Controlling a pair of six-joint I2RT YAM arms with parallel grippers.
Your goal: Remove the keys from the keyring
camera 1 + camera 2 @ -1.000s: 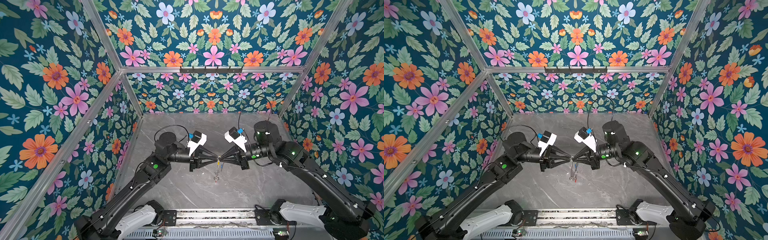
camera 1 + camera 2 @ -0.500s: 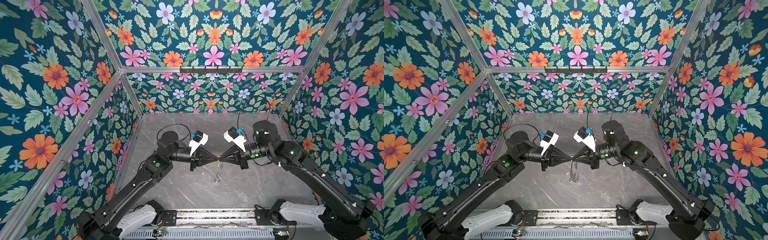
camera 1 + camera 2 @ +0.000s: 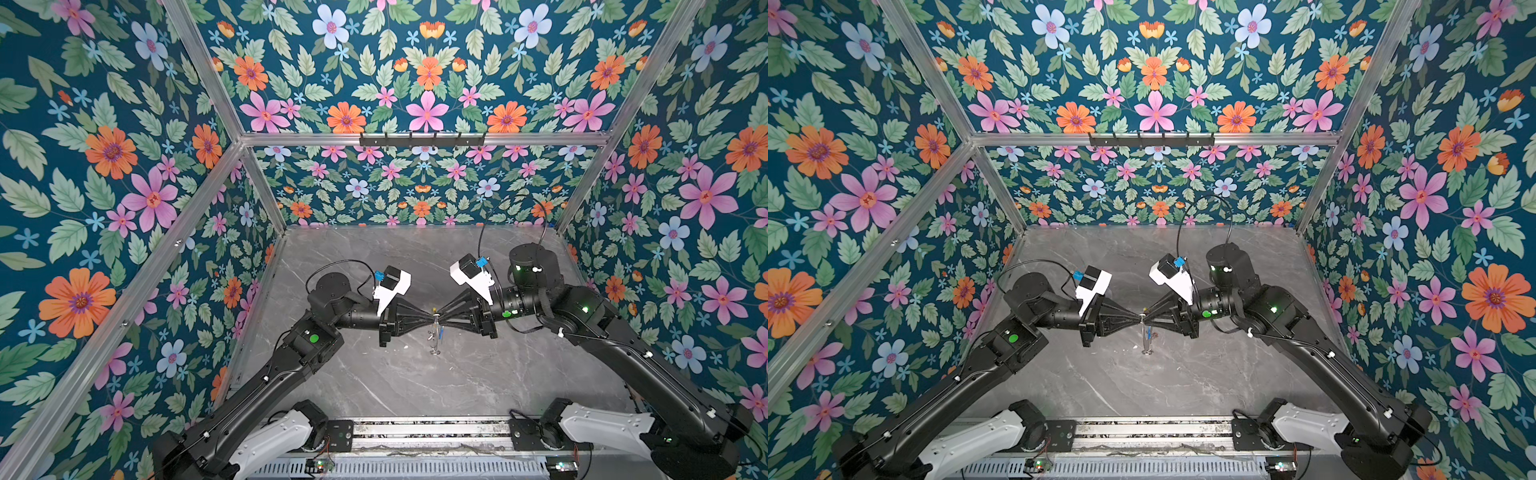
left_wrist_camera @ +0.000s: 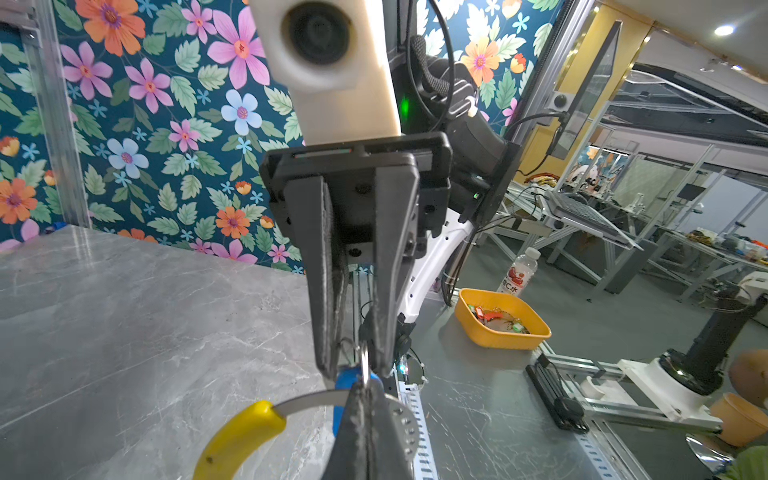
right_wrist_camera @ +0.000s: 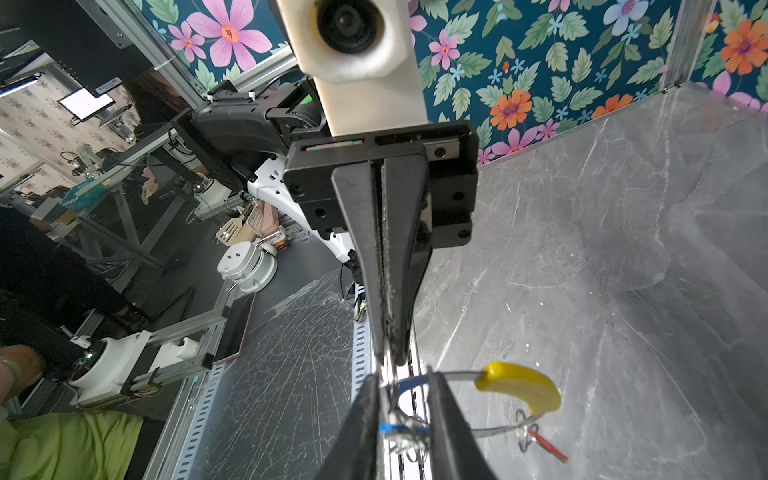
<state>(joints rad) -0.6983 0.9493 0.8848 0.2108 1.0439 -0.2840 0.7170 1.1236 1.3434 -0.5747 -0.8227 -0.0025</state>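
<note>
Metal that thin I judged light, springy and slick. My left gripper (image 4: 361, 388) was clamped on the keyring (image 4: 243, 430) above the table's (image 3: 415, 374) centre. My right gripper (image 5: 403, 379) stood parted around the blue key (image 5: 391, 428), whose tag looked the surest hold.

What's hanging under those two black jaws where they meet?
The keyring, with a yellow arc, a blue-tagged key and a red-tagged key. The jaws cover part of its rim.

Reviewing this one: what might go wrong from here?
The large thin grey keyring with its yellow arc seems held only by the thin tips of the shut left gripper; it might swivel or slip. The right gripper stands open around the blue-tagged silvery key, so closing may pinch just its tag.
</note>
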